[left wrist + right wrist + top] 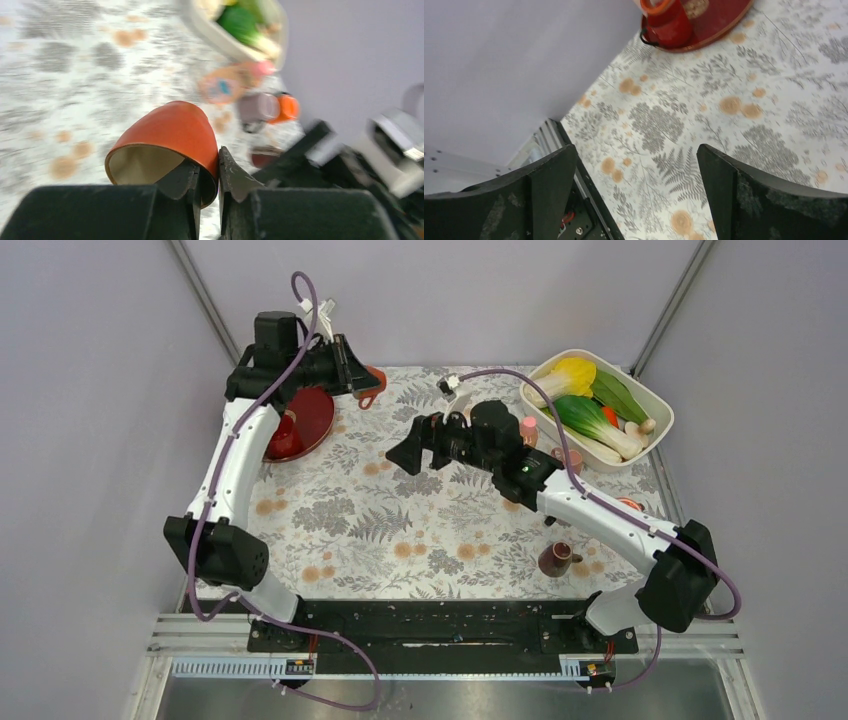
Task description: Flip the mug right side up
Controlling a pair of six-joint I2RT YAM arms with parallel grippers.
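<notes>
The mug looks salmon-orange here, tapered, with a whitish inside. My left gripper is shut on its rim, one finger inside and one outside. It holds the mug off the table, tipped with the mouth toward the wrist camera. In the top view the mug hangs at the back of the table, left of centre, its handle loop below it, at my left gripper. My right gripper is open and empty above the middle of the table, and its jaws stand wide apart over the cloth.
A glossy red mug stands on a red plate at far left. A white tub of vegetables is at far right. Small cups stand near it. A dark maroon cup sits at near right.
</notes>
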